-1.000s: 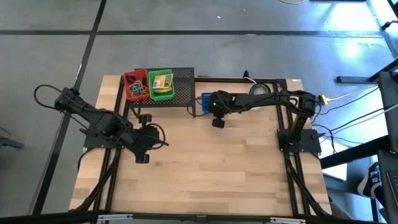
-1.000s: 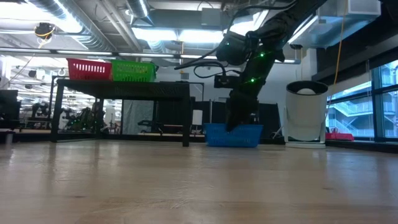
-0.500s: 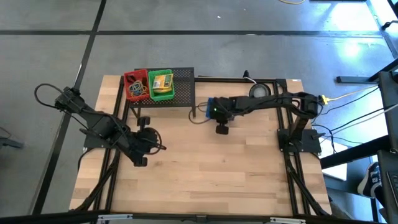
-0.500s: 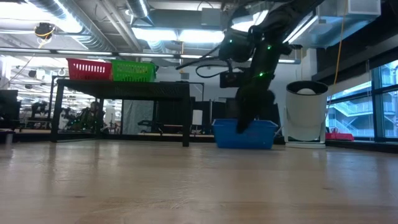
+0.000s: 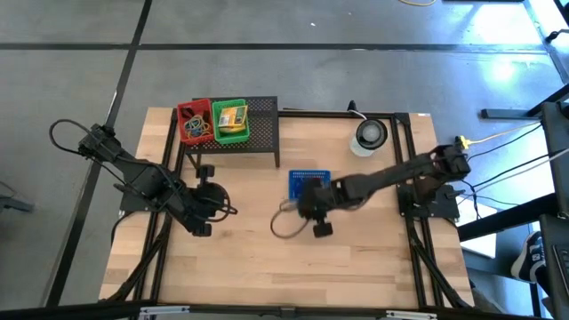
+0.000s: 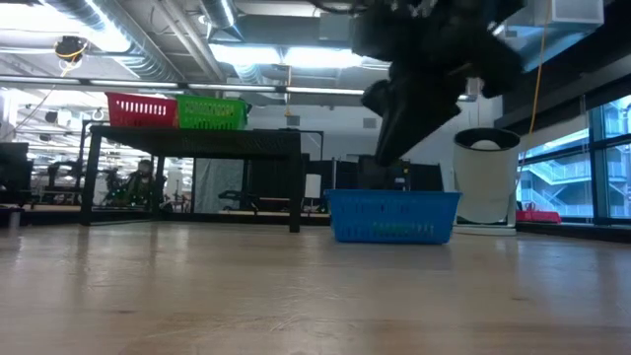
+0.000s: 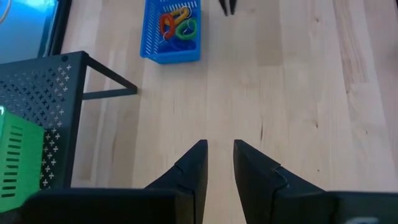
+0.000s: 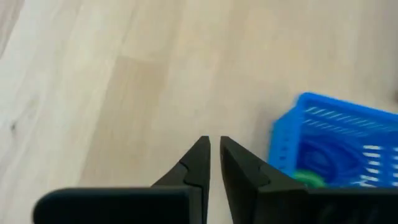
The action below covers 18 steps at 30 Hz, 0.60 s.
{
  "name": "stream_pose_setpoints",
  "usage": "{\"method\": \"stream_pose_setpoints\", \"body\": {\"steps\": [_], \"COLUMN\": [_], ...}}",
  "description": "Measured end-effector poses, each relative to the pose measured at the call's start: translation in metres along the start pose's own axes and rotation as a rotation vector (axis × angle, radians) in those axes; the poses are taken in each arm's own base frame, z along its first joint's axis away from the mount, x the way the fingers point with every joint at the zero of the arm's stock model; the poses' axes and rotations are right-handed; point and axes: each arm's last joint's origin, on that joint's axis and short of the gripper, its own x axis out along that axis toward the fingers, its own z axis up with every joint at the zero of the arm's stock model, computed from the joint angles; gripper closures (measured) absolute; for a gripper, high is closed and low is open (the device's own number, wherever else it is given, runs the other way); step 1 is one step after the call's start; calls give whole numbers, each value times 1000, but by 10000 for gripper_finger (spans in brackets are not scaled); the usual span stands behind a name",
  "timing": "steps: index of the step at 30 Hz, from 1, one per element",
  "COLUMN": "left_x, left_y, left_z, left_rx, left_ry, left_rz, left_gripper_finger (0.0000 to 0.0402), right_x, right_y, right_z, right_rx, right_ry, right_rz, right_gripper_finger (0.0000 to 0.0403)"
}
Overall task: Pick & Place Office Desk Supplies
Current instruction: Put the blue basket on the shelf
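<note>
At the far left corner of the worktop [image 5: 356,258] we see a black perforated rack [image 5: 258,111] carrying a red basket [image 5: 189,113] and a green basket [image 5: 233,133]. The red one holds a tangle of coloured loops and tan bands that we cannot separate from above; the green one holds a yellow-green box [image 5: 231,117], whose markings are too small to read. In the low view only the sides of these two baskets show, their contents hidden.

The left claw [image 5: 203,228] hangs over the worktop near the left edge, in front of the rack. In the left wrist view its fingers [image 7: 194,168] stand slightly apart with only bare wood in the gap.

Near the middle of the worktop stands a blue basket [image 5: 308,174]. The left wrist view shows an orange loop [image 7: 168,22] and a green loop [image 7: 187,29] lying inside it; the high view is too coarse for them.

The right claw [image 5: 320,229] hovers just in front of the blue basket, the arm partly covering the basket's near rim. Its fingers [image 8: 198,158] are nearly together, a thin slit between them, gripping nothing.

Toward the far right corner sits a tall white cylinder-shaped object [image 5: 369,133]; we cannot tell what it is.
</note>
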Motion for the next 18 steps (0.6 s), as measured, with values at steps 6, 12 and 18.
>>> {"method": "stream_pose_setpoints", "body": {"steps": [6, 12, 18], "left_x": [0, 10, 39], "left_y": [1, 2, -1], "left_z": [0, 0, 0], "left_rx": [-1, 78, 199], "left_ry": [-16, -35, -14], "left_rz": [33, 122, 63], "left_gripper_finger": [332, 328, 295], "right_x": [1, -13, -47], "right_y": [21, 27, 39], "right_z": [-1, -1, -3], "right_rx": [17, 162, 290], "right_ry": [9, -17, -58], "right_rz": [-113, -141, -107], "right_gripper_finger": [362, 327, 279]}}
